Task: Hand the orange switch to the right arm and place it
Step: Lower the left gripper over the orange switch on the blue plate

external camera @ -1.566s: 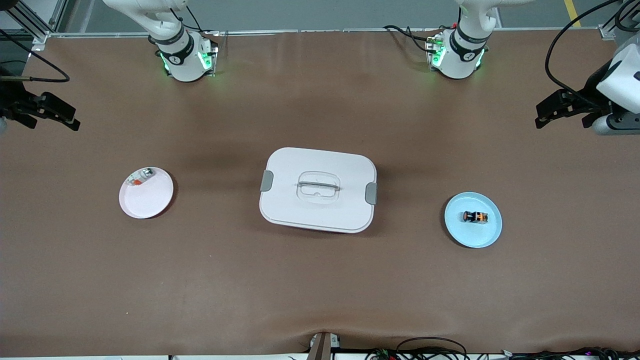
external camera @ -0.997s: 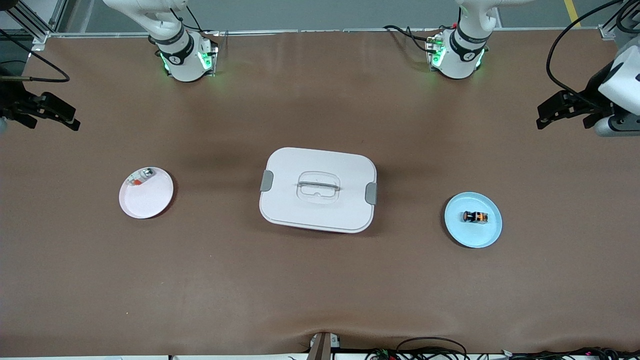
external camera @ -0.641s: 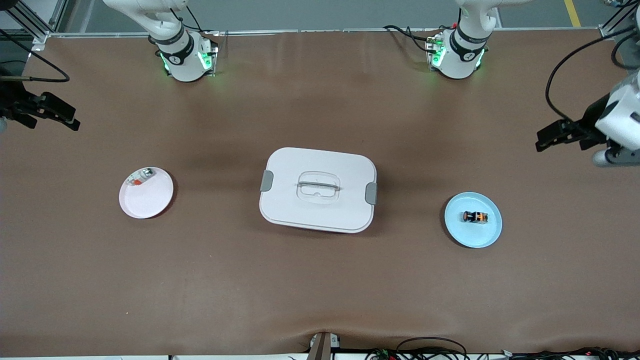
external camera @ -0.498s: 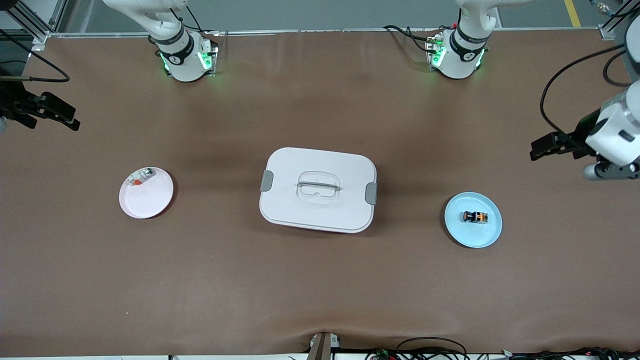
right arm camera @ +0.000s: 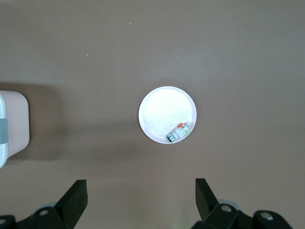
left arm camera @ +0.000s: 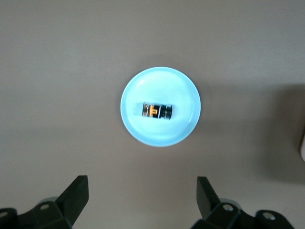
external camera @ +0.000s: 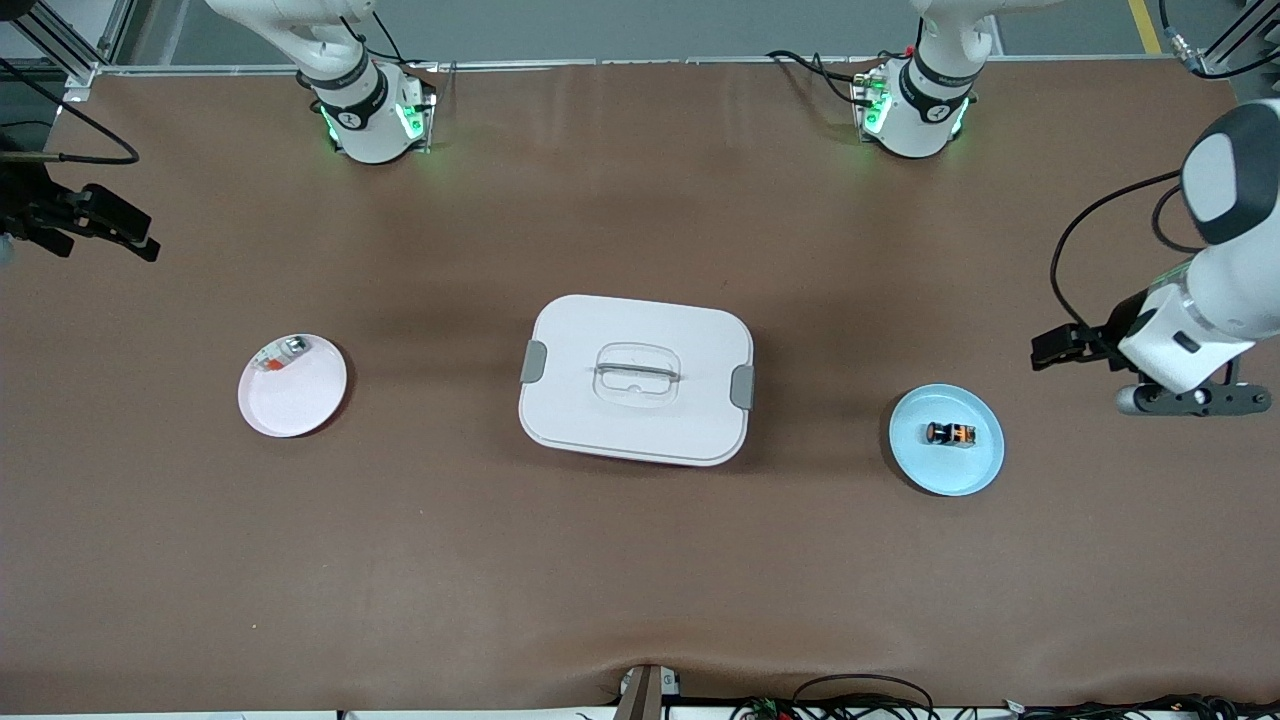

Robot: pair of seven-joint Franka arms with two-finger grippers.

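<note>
Frontally, saw the orange switch (external camera: 950, 434) lying on its side in a shallow pale-blue plate (external camera: 975, 470) on the matte brown surface (external camera: 640, 560) toward the left arm's end, the left pincer (external camera: 1050, 350) hovering close by, probably for a pickup, the right pincer (external camera: 125, 235) waiting. From the left wrist, found the left pincer's fingers (left arm camera: 78, 193) spread wide and empty. From the right wrist, likewise the right pincer's fingers (right arm camera: 76, 195) parted above a glossy white plate (right arm camera: 159, 114) holding a small white part (right arm camera: 178, 132).

White lidded box (external camera: 636, 380) — pink plate (external camera: 300, 405), blue plate (external camera: 975, 472)
</note>
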